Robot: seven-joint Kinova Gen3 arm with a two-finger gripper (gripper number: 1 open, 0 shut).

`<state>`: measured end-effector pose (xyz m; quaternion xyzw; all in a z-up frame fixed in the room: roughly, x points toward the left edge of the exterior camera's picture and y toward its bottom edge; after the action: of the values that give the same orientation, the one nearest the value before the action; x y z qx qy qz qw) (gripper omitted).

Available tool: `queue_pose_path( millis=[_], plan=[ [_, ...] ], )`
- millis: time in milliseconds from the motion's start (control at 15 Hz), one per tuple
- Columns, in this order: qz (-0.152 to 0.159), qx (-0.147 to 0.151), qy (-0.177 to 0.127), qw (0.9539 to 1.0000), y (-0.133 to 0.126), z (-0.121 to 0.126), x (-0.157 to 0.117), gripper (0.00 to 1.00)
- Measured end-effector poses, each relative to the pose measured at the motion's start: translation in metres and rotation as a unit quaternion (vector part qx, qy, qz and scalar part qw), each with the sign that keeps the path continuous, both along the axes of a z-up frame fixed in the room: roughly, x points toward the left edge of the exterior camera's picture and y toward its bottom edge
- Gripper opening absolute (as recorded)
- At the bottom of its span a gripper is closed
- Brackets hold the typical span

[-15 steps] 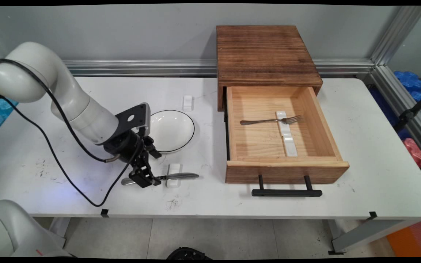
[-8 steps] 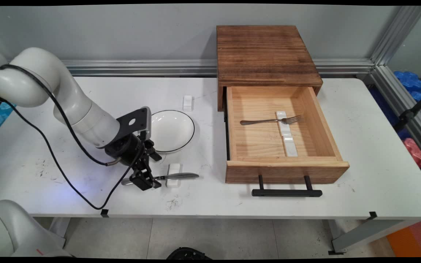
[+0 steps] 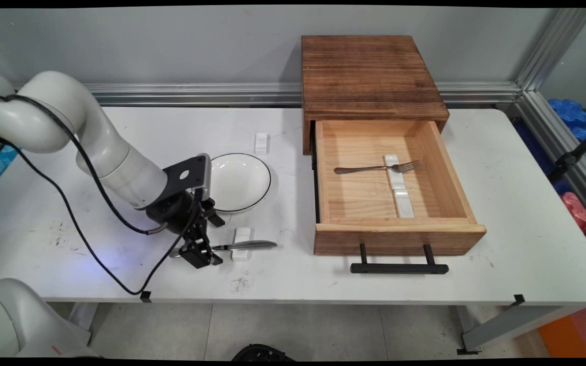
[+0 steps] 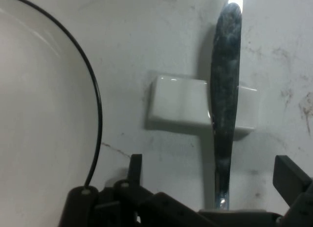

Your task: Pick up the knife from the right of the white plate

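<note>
The room is lit evenly and brightly from above. Soft, short shadows are cast on the white counter (image 3: 517, 213) under the drawer (image 3: 397, 231) and the arm. The straight edges of the main view are bent a little near the corners. In the hand view, things are seen softly and a bit dim, and a bright spot of glare is caught at the tip of the knife (image 4: 226, 90).

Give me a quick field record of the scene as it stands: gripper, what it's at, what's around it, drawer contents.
gripper: low over the knife's handle end; fingers open
knife: lying across a small white rest, blade toward the drawer
plate: white, black rim, just behind the gripper
second rest: bare, beyond the plate
drawer: open
fork: in the drawer, across a long white rest
</note>
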<state>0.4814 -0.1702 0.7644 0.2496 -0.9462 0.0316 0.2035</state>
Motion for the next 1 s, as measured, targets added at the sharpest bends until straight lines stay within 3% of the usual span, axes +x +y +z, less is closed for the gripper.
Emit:
queue_pose_path(
  millis=[533, 600, 1000],
  plan=[
    [-0.008, 0.001, -0.005, 1.0000, 0.0013, -0.0036, -0.0006, 1.00],
    [-0.008, 0.001, -0.005, 1.0000, 0.0015, -0.0040, -0.0007, 0.00],
    [-0.010, 0.004, -0.007, 0.9999, 0.0034, -0.0059, -0.0019, 0.00]
  ],
)
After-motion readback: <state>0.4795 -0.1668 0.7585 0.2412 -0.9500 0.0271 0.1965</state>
